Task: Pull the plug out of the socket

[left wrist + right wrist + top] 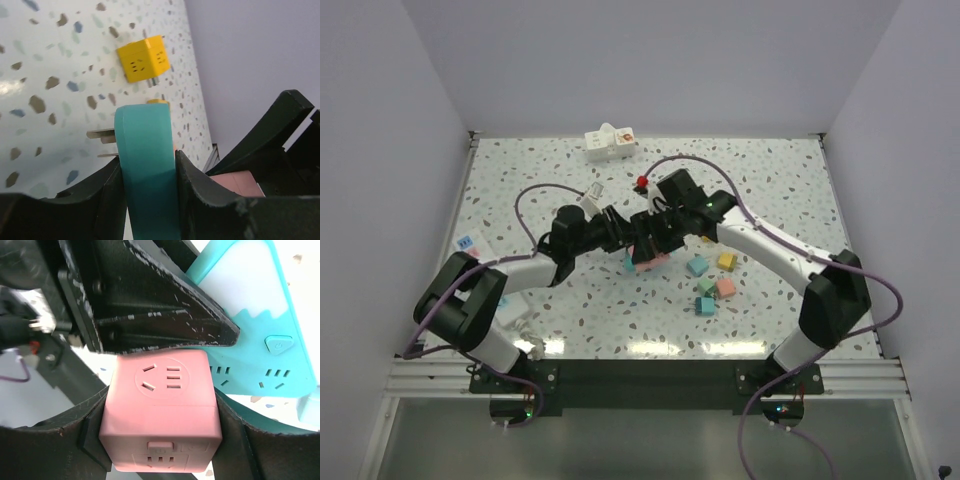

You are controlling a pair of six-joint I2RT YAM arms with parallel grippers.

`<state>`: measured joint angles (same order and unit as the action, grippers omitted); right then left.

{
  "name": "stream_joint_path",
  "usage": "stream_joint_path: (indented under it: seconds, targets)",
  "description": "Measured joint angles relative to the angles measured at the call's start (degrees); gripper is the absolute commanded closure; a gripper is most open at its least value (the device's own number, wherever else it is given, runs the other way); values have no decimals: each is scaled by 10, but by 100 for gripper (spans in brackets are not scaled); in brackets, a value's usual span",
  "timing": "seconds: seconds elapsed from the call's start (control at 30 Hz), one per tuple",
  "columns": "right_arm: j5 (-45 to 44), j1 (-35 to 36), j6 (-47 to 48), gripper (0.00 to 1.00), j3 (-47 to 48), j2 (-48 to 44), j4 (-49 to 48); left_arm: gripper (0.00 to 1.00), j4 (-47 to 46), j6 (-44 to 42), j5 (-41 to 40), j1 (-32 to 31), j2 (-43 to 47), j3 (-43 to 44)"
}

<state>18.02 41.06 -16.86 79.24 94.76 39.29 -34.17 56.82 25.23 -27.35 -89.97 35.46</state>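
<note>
Both arms meet mid-table. My right gripper [160,440] is shut on a pink cube plug [160,410], one finger pressed against each side; the cube also shows from above [651,259]. My left gripper [148,200] is shut on the edge of a flat teal socket block [147,170], whose metal prongs [100,135] stick out free to the left. In the right wrist view the teal socket block [260,360] lies right behind the pink cube, touching it. How the two are joined is hidden. A left finger [150,305] crosses above the cube.
A yellow cube adapter [143,64] lies beyond the teal block. To the right of the grippers lie several loose coloured cubes, among them teal [697,266], yellow [726,261] and pink [725,288]. A white power strip [610,143] sits at the back and a red-tipped piece [642,182] near the cables.
</note>
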Motion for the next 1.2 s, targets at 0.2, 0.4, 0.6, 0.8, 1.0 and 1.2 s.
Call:
stream_joint_path:
  seconds: [0.2,0.4,0.6,0.8,1.0,1.2]
  targets:
    - [15,-23,19,100,-17,-87,4,100,-52,22,15,-8,24,14]
    - [10,-26,19,100,-17,-88,10,100,-32,16,22,-9,18,27]
    - [-25,-20,10,100,-17,-84,8,100,13,-1,22,-9,7,59]
    - [-113,-26,0,100,17,-55,69,100,167,-92,-42,27,-32,74]
    - [-168,-41,3,100,28,-75,120,100,213,-119,-56,40,-13,83]
    - [-269,-65,-4,100,16,-96,155,100,298,-143,-82,74,61,80]
